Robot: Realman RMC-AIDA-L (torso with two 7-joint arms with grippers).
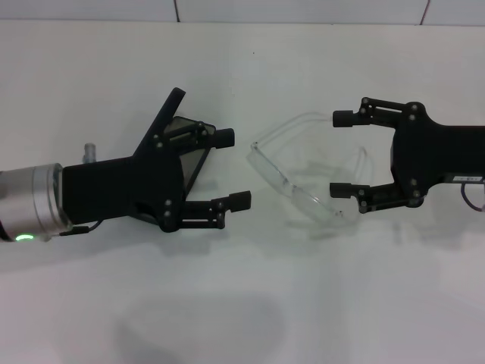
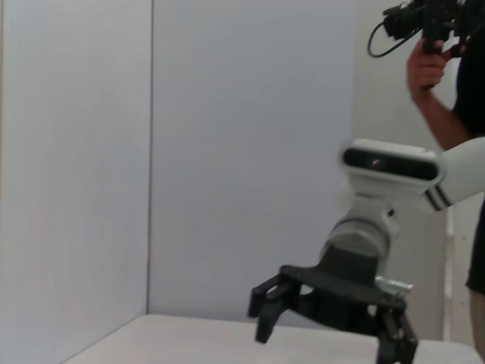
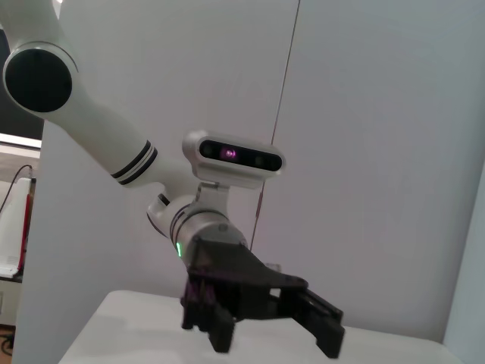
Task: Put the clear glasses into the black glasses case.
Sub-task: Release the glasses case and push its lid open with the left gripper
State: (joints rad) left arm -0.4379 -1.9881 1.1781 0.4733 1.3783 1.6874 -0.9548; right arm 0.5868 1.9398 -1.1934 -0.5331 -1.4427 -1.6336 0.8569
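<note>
The clear glasses (image 1: 282, 179) lie on the white table in the head view, between the two grippers. My right gripper (image 1: 340, 154) is open, its two fingers straddling the glasses' right end, one on the far side and one on the near side. My left gripper (image 1: 233, 168) is open and holds nothing, a short gap left of the glasses. The black glasses case (image 1: 194, 157) lies open under the left gripper's body, its lid (image 1: 168, 110) raised and its grey lining showing; most of it is hidden. The left wrist view shows the right gripper (image 2: 330, 335) above the table, and the right wrist view shows the left gripper (image 3: 273, 337).
The white table (image 1: 227, 303) stretches toward me in front of both arms. Pale wall panels stand behind it. A person holding a camera (image 2: 443, 61) stands beyond the right arm in the left wrist view.
</note>
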